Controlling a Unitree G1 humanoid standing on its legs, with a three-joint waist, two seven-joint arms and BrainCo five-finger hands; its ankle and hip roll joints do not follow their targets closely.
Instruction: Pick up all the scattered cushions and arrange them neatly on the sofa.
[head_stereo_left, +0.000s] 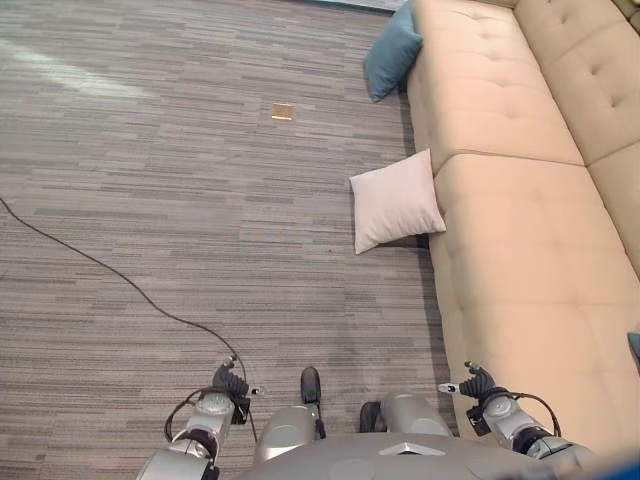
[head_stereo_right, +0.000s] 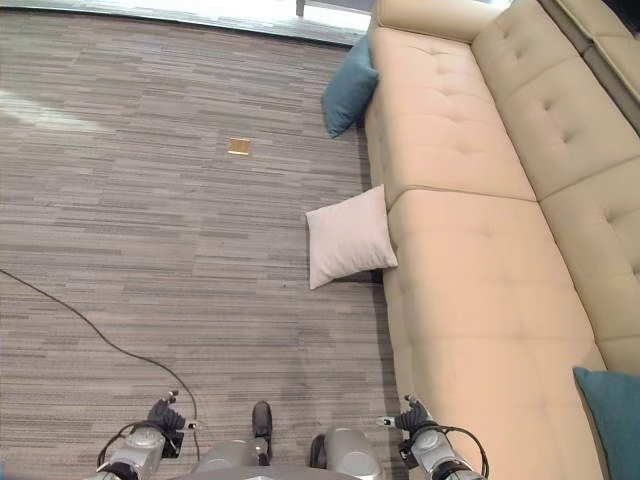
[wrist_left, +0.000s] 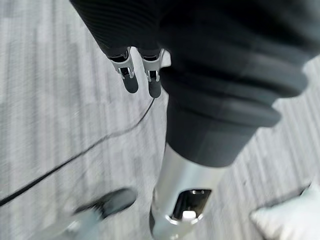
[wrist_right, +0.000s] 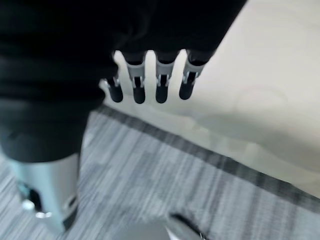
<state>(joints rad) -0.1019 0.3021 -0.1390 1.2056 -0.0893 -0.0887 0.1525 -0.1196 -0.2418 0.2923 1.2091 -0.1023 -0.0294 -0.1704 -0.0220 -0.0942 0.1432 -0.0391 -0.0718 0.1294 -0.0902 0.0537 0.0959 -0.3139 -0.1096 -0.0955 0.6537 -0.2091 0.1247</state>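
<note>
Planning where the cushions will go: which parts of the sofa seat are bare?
The sofa seat is bare from its far end to the teal cushion at the near end. Its front edge is crowded: a white cushion and blue cushion lean there.

Teal cushion (head_stereo_right: 612, 420) (frame-cropped)

The right hand (wrist_right: 148, 85) hangs empty, fingers straight — over sofa (wrist_right: 260, 100) edge and carpet (wrist_right: 150, 180).
</note>
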